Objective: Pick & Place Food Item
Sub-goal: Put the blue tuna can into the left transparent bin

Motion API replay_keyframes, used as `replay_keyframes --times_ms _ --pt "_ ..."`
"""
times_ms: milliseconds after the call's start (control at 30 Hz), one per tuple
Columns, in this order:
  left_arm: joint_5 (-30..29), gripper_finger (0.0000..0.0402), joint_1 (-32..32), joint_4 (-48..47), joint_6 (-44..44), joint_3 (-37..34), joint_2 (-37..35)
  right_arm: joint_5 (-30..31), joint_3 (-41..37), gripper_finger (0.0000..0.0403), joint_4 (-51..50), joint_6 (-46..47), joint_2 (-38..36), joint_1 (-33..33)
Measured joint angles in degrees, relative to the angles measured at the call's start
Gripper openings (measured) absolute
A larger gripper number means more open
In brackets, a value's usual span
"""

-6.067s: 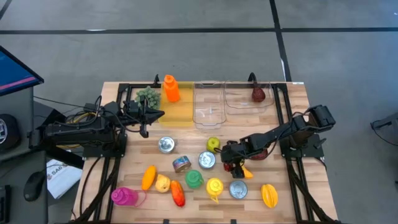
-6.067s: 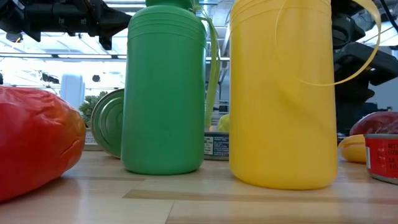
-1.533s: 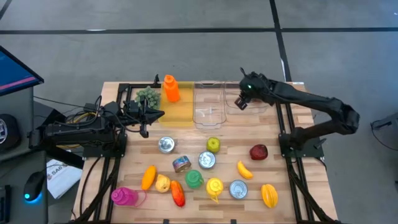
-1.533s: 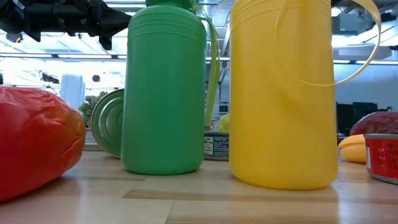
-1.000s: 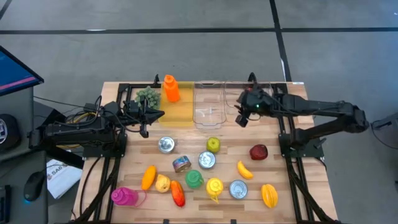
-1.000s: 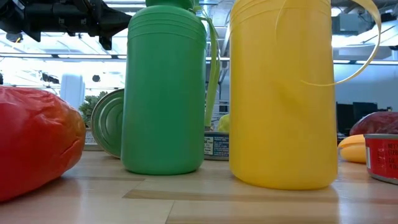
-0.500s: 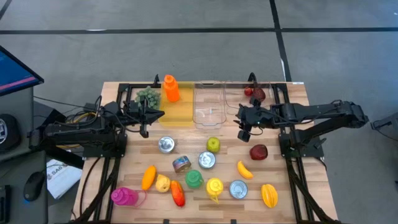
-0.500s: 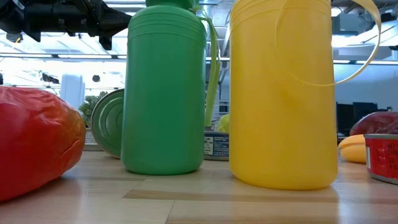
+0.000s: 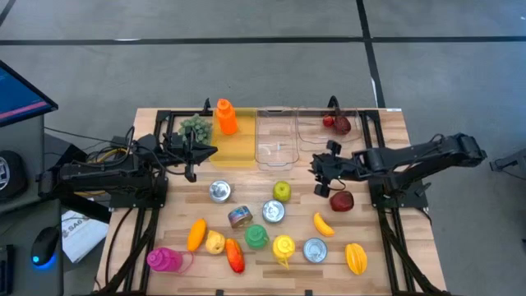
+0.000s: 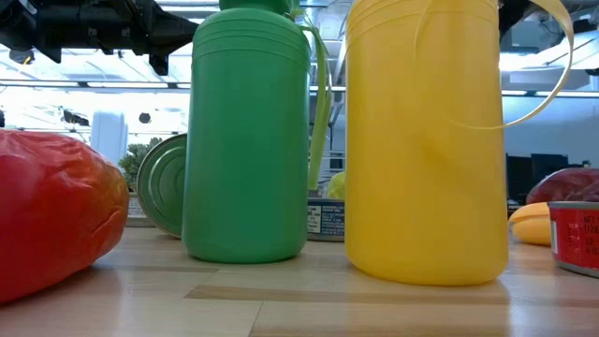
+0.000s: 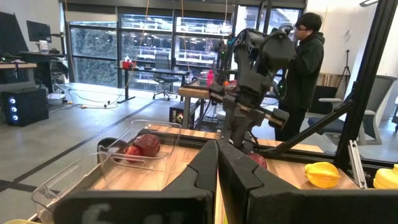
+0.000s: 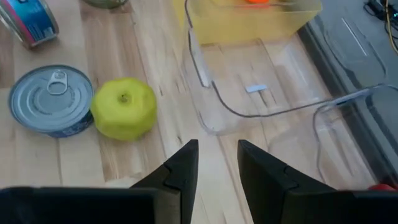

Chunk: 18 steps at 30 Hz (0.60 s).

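Dark red, rounded food item (image 9: 342, 201), green apple (image 9: 282, 191) nearby

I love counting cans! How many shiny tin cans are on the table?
4. One sits nearest the left arm, a tipped one lies beside the green bottle, one under the green apple, one nearest the front edge.

Two matte black jointed arms (image 9: 411, 154), apparently with angular black jaws.
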Motion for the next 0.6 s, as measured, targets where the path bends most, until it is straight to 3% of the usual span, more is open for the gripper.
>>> replay_keyframes --times_ms 267,600 --pt "0.0 0.0001 0.0 0.0 0.0 0.0 0.0 0.01 -6.27 0.0107 12.0 -4.37 -0.02 -0.04" --pt "0.0 0.0001 0.02 0.0 0.0 0.0 -0.02 0.86 -7.3 0.0107 16.78 -12.82 -2.99 -1.26"
